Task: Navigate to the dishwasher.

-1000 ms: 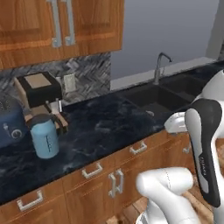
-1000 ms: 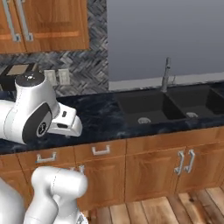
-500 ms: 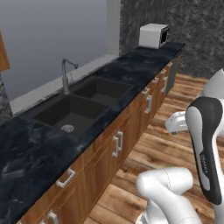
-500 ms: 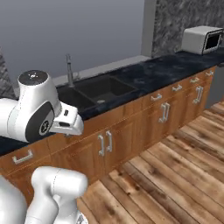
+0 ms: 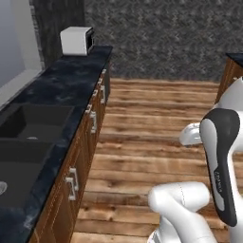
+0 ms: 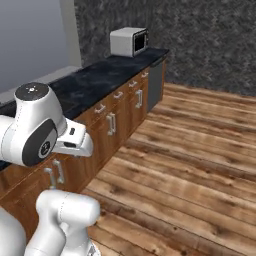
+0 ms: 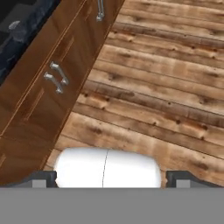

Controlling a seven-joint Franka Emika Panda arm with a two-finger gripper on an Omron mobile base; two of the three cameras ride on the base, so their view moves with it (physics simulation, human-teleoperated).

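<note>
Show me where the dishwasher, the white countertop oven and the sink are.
dishwasher [image 6: 155, 85], right base view, on its grey front panel.
white countertop oven [image 6: 129, 42], right base view, on its front corner.
sink [image 5: 28, 124], left base view, inside the dark basin.

Grey metal dishwasher front [image 6: 155, 85] upper centre; white boxy oven [image 6: 128, 41] above; dark speckled stone countertop [image 6: 102, 75]; brown wooden cabinet doors [image 7: 48, 94]; streaked plank floor [image 6: 190, 165].

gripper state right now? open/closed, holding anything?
Gripper: open, the two fingertips stand far apart at the bottom of the hand view, holding nothing.
</note>
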